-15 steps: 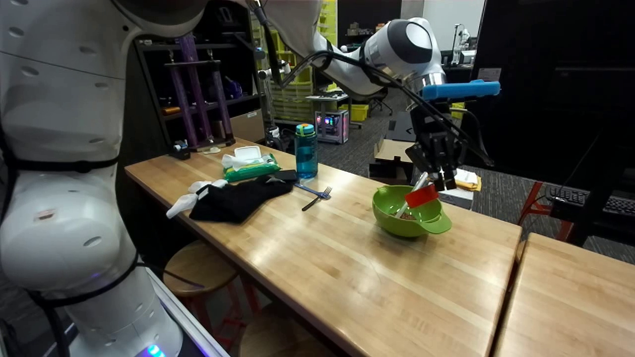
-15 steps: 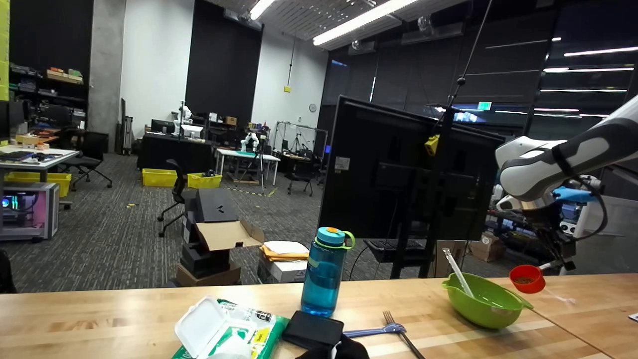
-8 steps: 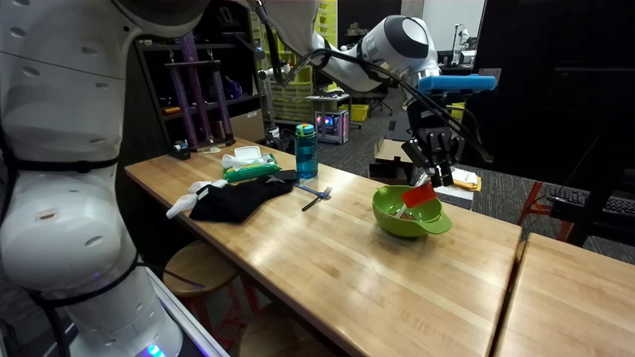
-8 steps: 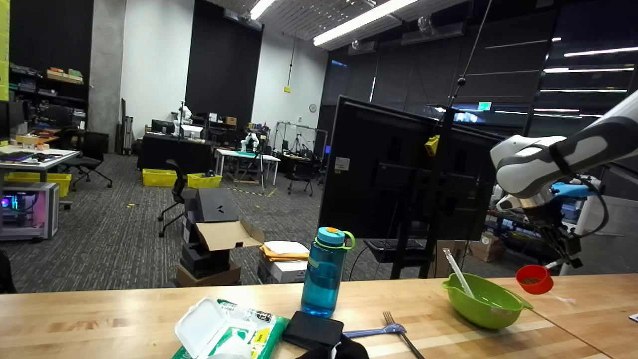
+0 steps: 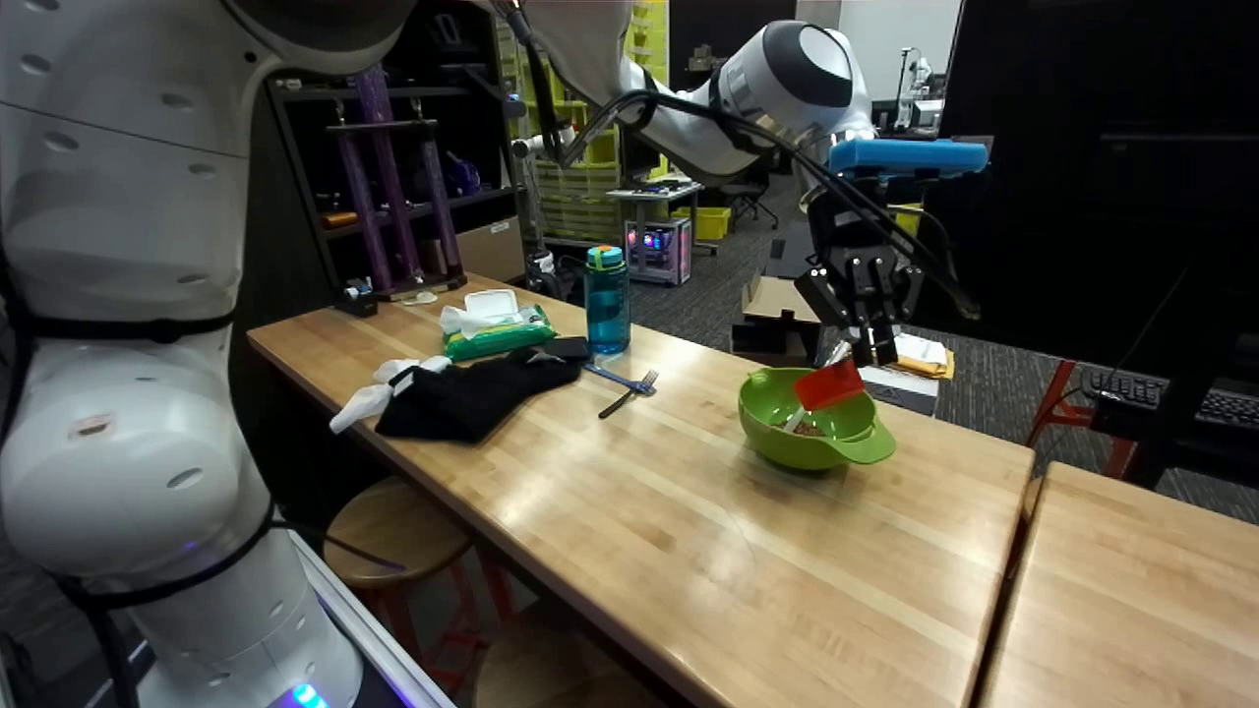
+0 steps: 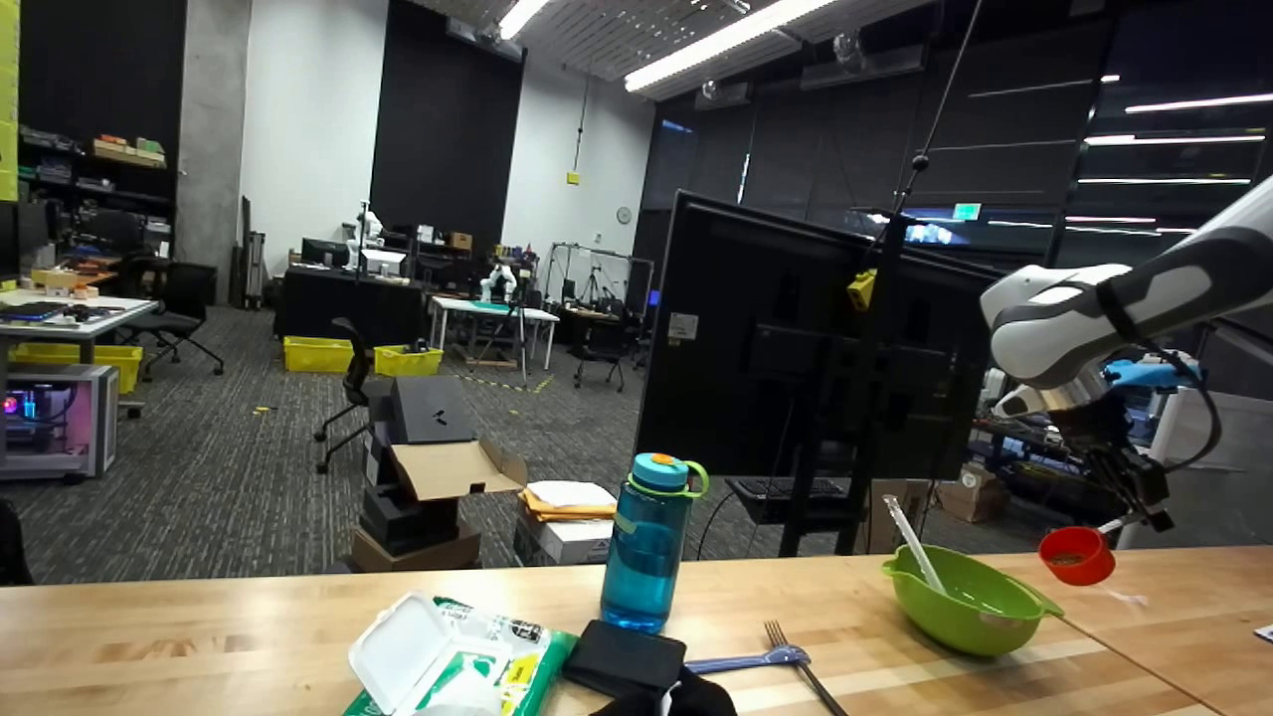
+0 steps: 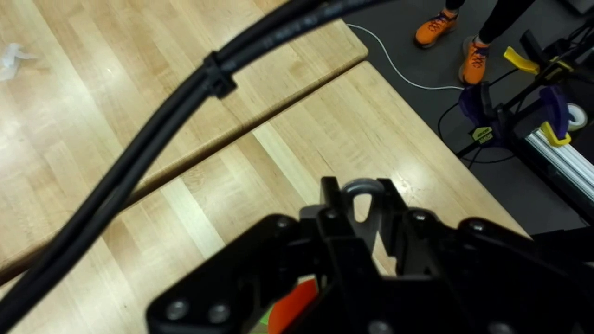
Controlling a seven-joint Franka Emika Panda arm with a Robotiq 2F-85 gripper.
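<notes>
The gripper (image 7: pixel 358 199) is clamped on the grey handle (image 7: pixel 364 184) of a red measuring cup (image 6: pixel 1096 562), which hangs tilted in the air above the wooden tabletop (image 5: pixel 629 511), near a green mixing bowl (image 6: pixel 960 625). In an exterior view small brown pieces (image 6: pixel 1066 559) show inside the cup; others lie in the bowl, where a translucent-handled utensil (image 6: pixel 913 545) leans. Farther along, a fork (image 5: pixel 628 395) lies near a teal water bottle (image 5: pixel 607 305).

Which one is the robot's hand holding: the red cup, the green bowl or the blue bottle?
The red cup: the hand grips its handle above the table, on which the green bowl and the blue bottle both stand.
</notes>
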